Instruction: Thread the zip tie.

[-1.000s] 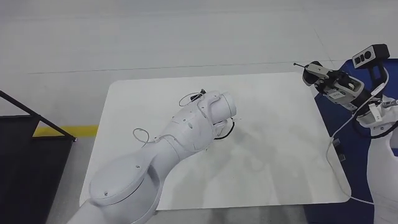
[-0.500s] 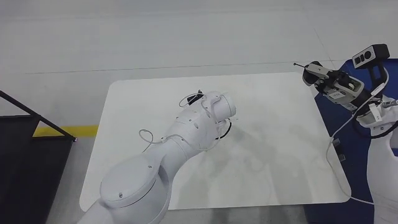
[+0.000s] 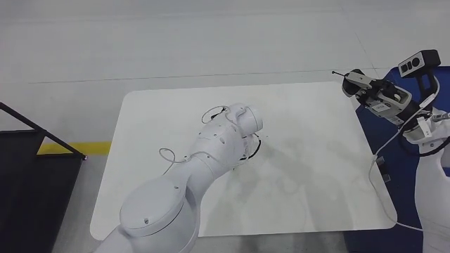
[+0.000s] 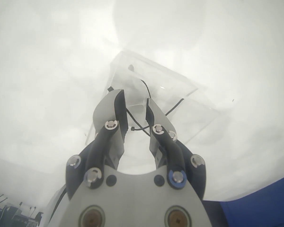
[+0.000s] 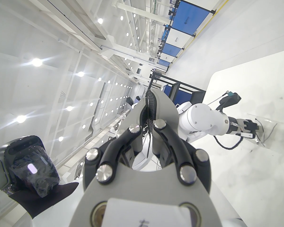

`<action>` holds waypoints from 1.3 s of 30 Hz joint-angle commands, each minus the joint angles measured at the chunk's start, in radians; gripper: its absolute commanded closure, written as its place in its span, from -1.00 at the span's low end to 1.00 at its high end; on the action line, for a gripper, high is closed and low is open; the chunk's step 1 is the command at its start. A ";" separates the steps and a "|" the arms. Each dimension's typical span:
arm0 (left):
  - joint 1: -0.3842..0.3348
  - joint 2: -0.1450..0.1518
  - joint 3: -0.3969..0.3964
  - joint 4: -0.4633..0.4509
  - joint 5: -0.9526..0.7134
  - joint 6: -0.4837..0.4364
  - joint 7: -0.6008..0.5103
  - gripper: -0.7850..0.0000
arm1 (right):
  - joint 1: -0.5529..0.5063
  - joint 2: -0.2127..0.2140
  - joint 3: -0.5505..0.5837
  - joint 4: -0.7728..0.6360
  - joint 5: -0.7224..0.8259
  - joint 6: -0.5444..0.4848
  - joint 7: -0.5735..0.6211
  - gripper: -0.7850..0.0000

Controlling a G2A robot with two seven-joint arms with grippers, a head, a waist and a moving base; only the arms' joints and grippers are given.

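Several black zip ties (image 4: 139, 128) lie tangled in the clear box (image 4: 179, 81) directly beneath the left pincer (image 4: 134, 97), whose fingers stand apart astride 1 strand. Closing here may catch 2 crossed strands or the box wall, which would drag the light box across the bench (image 4: 49, 48). The right pincer (image 5: 149, 93), pressed together on what looks like a thin black strip (image 3: 339, 76), sits well apart from the left pincer.

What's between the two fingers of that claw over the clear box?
A thin black zip tie, down in the clear box, crosses the gap of the open left gripper, seen in the left wrist view.
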 commanded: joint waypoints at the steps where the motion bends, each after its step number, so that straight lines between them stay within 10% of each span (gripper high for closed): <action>1: 0.003 -0.004 0.000 0.005 0.013 0.005 0.002 0.63 | 0.000 0.000 0.000 0.000 0.000 0.000 0.000 1.00; 8: -0.004 -0.017 -0.015 0.016 0.021 -0.007 0.024 1.00 | 0.000 0.000 0.000 0.000 0.000 0.000 0.000 1.00; 27: -0.028 -0.027 -0.102 0.050 -0.033 0.012 0.120 1.00 | 0.000 0.000 0.000 0.000 0.000 0.000 0.000 1.00; 39: -0.019 -0.025 -0.152 0.065 -0.065 0.010 0.179 0.63 | 0.000 0.000 0.000 0.000 0.000 0.000 0.000 1.00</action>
